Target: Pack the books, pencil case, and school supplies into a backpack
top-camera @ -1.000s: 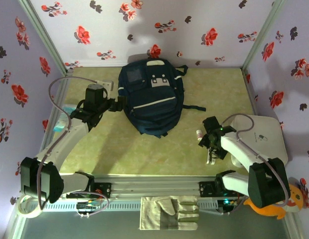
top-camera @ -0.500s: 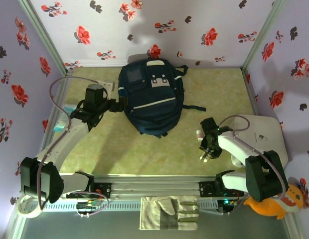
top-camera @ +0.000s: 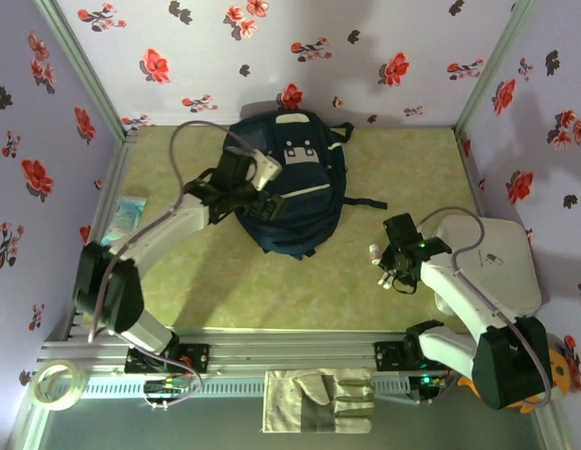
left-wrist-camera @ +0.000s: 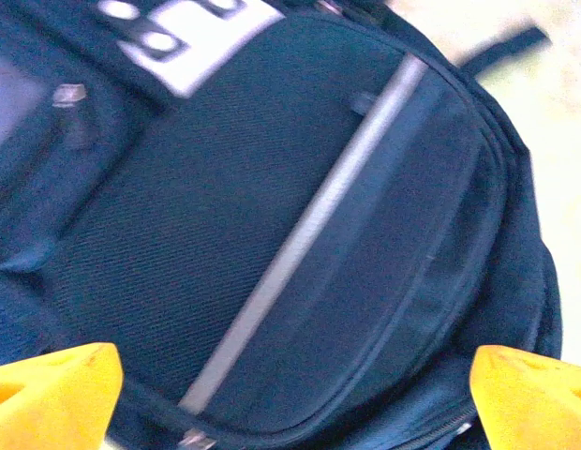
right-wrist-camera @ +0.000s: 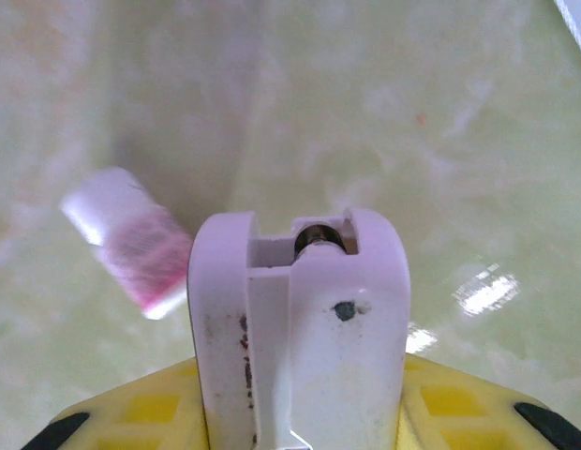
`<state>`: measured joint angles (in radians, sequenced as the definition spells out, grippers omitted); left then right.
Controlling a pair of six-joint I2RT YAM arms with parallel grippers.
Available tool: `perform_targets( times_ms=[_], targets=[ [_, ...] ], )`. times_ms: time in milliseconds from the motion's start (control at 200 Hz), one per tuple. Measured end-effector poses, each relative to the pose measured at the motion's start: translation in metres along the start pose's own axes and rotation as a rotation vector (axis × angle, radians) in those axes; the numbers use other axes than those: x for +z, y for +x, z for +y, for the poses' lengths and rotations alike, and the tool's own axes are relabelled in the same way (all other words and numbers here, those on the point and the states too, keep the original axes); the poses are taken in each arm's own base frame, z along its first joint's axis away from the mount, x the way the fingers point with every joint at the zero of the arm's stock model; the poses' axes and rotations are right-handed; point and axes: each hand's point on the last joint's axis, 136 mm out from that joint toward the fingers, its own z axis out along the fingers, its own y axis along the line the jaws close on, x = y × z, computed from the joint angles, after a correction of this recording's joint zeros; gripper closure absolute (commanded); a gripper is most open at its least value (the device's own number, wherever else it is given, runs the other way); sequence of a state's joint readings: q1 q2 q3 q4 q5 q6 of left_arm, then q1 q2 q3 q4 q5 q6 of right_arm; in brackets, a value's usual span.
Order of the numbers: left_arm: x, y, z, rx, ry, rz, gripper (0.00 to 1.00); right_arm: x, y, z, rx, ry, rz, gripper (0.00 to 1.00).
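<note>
The dark navy backpack point(top-camera: 286, 183) lies flat at the back centre, its white stripe point(left-wrist-camera: 309, 220) running across the left wrist view. My left gripper point(top-camera: 267, 192) hovers over its front, jaws wide open point(left-wrist-camera: 290, 398) with nothing between the yellow fingertips point(left-wrist-camera: 47, 384). My right gripper point(top-camera: 394, 277) is shut on a slim white bar point(right-wrist-camera: 300, 319), one of the school supplies, just above the table. A tiny white tube with a pink end point(right-wrist-camera: 131, 242) lies beside it, also seen from above point(top-camera: 374, 251). The books and the pencil case are out of view.
A pale blue packet point(top-camera: 122, 220) lies by the left wall. A white box point(top-camera: 501, 262) sits at the right. Near the front rail are a work glove point(top-camera: 319, 401), a tape roll point(top-camera: 54, 384) and an orange toy point(top-camera: 545, 375).
My left arm swung right from beside the backpack to over its front. My right gripper closed on the white bar and drew it slightly up and back.
</note>
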<state>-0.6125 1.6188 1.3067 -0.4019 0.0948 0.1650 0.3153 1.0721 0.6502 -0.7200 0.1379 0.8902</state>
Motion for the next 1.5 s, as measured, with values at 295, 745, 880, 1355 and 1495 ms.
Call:
perform_targets(
  times_ms=[295, 745, 880, 1355, 1495],
  targets=[
    [0.064, 0.014, -0.045, 0.301, 0.144, 0.232, 0.26, -0.006, -0.016, 0.023, 0.007, -0.090, -0.055, 0.61],
    [0.098, 0.025, -0.026, 0.475, 0.117, 0.434, 0.40, -0.016, -0.037, 0.052, 0.013, -0.187, -0.110, 0.59],
    [0.093, 0.020, -0.021, 0.492, 0.106, 0.457, 0.54, -0.018, -0.043, 0.058, 0.015, -0.210, -0.121, 0.59],
    [0.076, 0.008, -0.020, 0.417, 0.160, 0.439, 0.89, -0.018, -0.047, 0.074, 0.013, -0.266, -0.121, 0.59],
    [0.076, 0.008, -0.022, 0.404, 0.173, 0.436, 0.96, -0.020, -0.050, 0.089, 0.014, -0.333, -0.122, 0.59]
  ],
)
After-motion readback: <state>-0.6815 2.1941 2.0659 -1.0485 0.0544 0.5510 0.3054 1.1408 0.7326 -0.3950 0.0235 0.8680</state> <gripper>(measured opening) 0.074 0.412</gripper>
